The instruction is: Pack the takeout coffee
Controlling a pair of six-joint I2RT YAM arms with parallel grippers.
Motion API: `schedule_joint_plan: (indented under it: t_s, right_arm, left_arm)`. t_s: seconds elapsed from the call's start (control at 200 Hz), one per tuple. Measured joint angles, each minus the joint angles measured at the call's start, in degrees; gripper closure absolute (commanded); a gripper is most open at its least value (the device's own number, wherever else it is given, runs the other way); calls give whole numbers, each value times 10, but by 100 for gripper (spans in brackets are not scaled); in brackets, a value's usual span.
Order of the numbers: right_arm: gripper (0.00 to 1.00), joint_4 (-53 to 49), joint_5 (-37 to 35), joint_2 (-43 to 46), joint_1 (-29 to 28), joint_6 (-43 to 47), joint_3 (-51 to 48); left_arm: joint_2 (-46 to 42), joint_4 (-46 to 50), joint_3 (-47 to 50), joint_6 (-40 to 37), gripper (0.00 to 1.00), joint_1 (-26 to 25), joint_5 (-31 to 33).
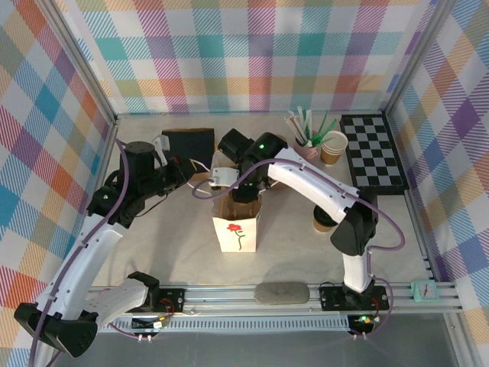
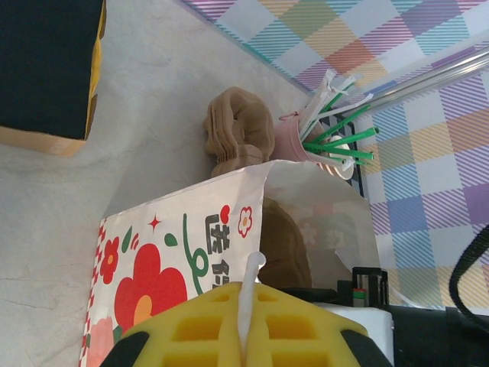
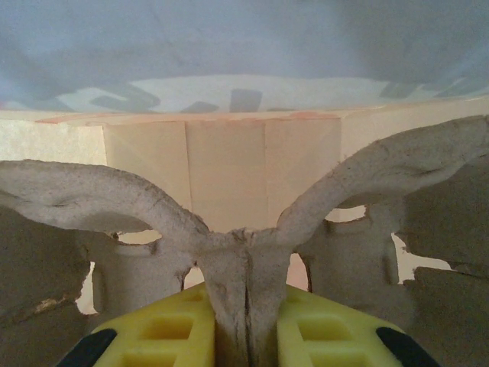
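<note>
The paper bag (image 1: 237, 226) with the red flower print stands open in the middle of the table (image 1: 176, 252). Inside it sits a grey-brown pulp cup carrier (image 3: 114, 206), its cup holes empty as far as the right wrist view shows. The coffee cup (image 1: 322, 223), brown with a dark lid, stands on the table to the right of the bag, outside it and partly hidden behind the right arm. At the back, a pink cup (image 1: 306, 148) holds white and green straws, and just beside it stands an open paper cup (image 1: 334, 147) (white inside, no lid). A checkerboard (image 1: 373, 153) lies to their right and a black box (image 1: 187, 141) at the back left.

The right gripper (image 3: 244, 306) reaches down into the bag's mouth, its yellow fingers (image 3: 160, 332) on either side of the carrier's upright middle rib. The left gripper (image 2: 248, 294) is pinched closed on the thin white cord handle of the bag.
</note>
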State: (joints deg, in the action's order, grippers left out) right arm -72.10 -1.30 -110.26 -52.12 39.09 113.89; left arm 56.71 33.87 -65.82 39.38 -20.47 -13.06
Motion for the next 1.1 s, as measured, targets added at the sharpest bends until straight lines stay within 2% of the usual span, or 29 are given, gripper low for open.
schedule_joint_plan:
  t_s: [0.535,0.73,0.88,1.1]
  right_arm:
    - [76,0,-13,-16,0,-21,-7]
    - [66,0,-13,-16,-1,-25,-7]
    - [49,-1,-13,-16,-1,-26,-7]
    - [45,-5,-13,-16,-5,-25,-7]
  left_arm:
    - [-14,0,0,5,98,0,-10]
    - [-14,0,0,5,98,0,-10]
    - [-14,0,0,5,98,0,-10]
    - [-14,-1,0,11,97,0,-11]
